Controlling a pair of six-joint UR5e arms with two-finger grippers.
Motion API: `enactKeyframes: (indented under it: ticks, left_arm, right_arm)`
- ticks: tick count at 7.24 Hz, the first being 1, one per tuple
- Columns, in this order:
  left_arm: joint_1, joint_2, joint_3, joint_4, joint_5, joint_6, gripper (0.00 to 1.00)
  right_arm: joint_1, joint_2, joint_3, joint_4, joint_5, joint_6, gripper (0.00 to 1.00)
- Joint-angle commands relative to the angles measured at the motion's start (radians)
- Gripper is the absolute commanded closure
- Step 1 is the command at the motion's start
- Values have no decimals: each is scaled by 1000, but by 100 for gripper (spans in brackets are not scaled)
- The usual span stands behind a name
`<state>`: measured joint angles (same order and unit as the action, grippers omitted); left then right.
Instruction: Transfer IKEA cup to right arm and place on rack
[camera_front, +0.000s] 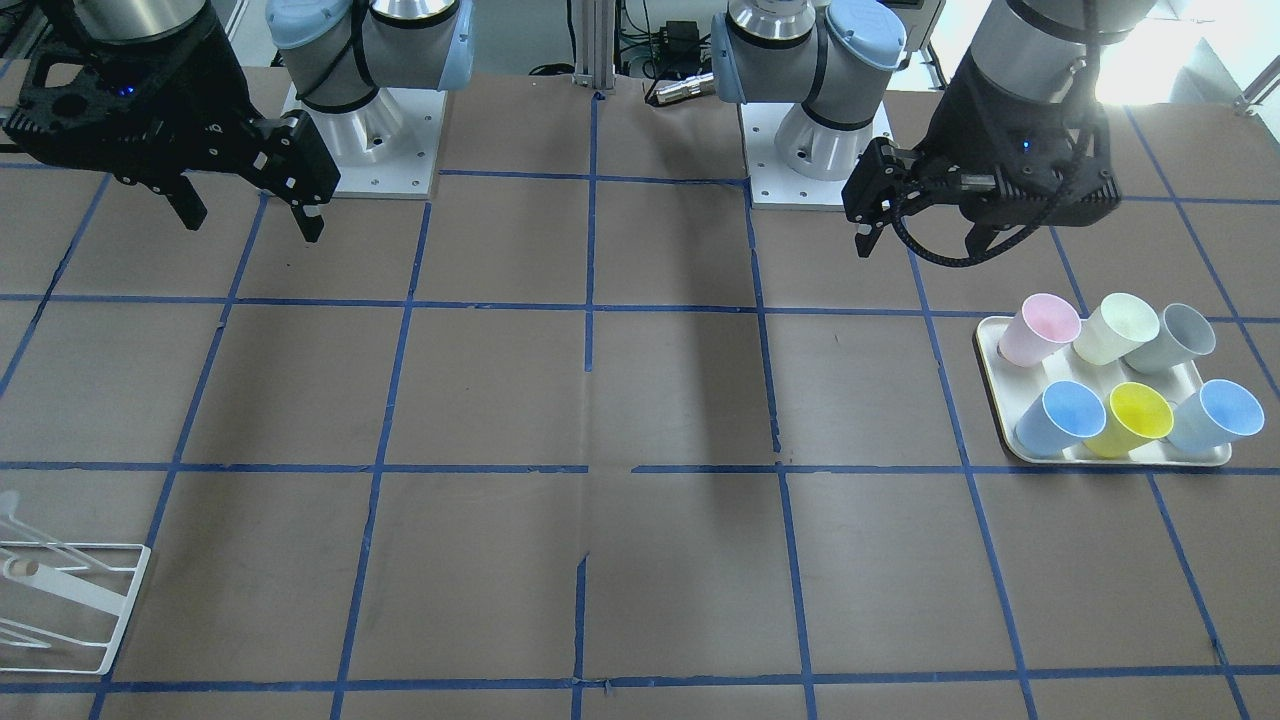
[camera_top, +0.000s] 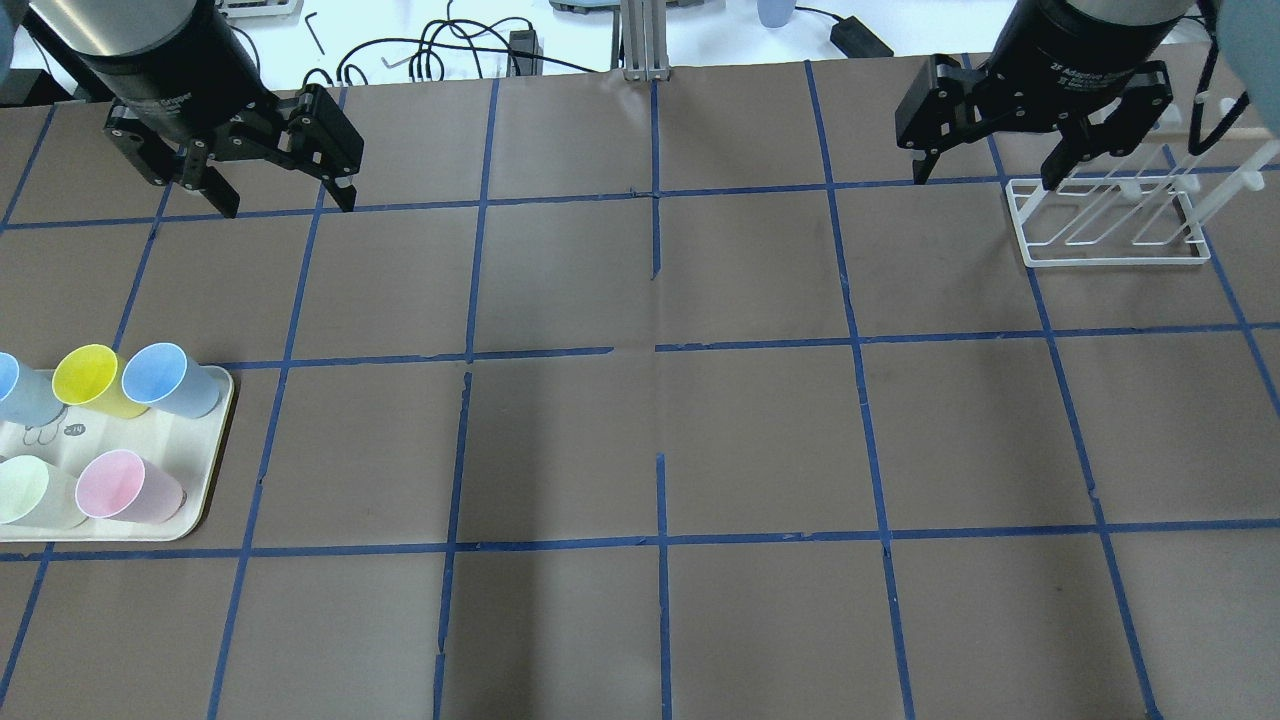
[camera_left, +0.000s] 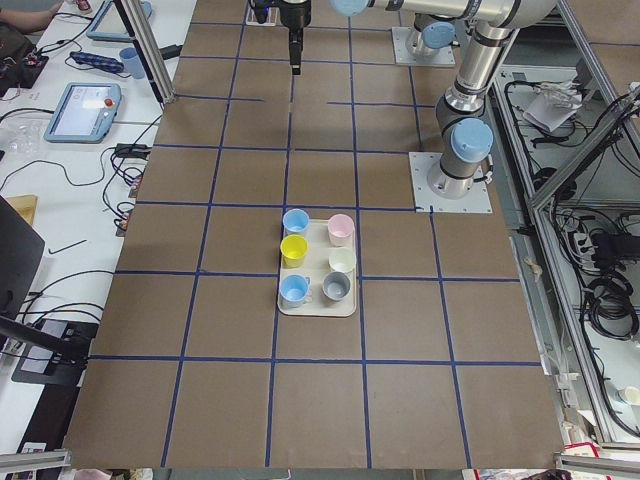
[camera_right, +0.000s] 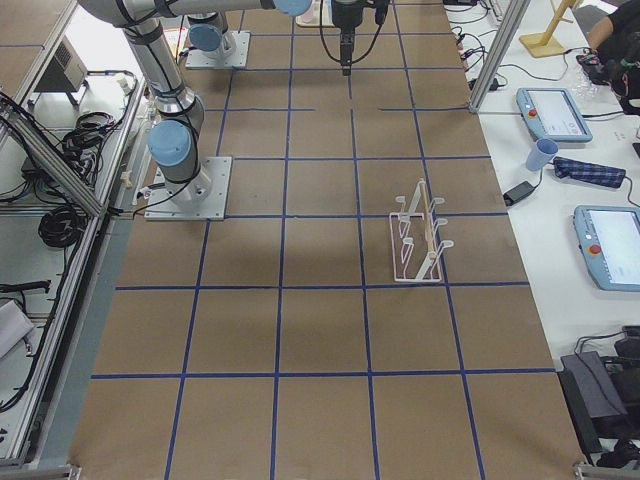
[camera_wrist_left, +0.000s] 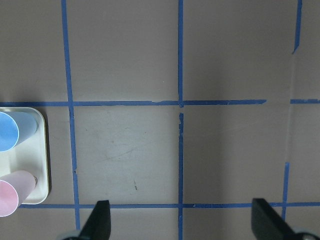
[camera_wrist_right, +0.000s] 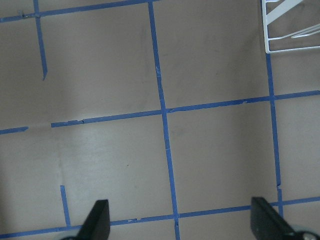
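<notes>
IKEA cup (camera_front: 1060, 417) stands upright on tray (camera_front: 1130, 459), mouth up

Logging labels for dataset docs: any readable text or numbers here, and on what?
"2F Adaptive", rest unreadable: on the right gripper.
White print on the left gripper: too blurred to read.
Small sticker on the tray: too small to read.
Nothing else readable.
</notes>
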<state>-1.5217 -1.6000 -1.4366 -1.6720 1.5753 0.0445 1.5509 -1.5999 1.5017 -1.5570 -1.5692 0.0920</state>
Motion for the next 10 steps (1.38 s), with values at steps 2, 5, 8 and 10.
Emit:
enactKeyframes:
  ticks: [2, 5, 8, 10]
  left_arm:
    - [0, 2, -1, -2, 0, 0, 0]
    - [20, 3, -10, -11, 5, 102, 0]
    - [214, -26, -24, -8, -14, 352, 0]
    - [374, -57, -27, -2, -15, 629, 0]
  right_arm:
    - [0, 0, 0, 0, 0, 0, 0]
    - [0, 0, 0, -2, 2, 0, 0]
    - [0, 0, 0, -3, 2, 0, 0]
    - [0, 0, -1, -3, 2, 0, 0]
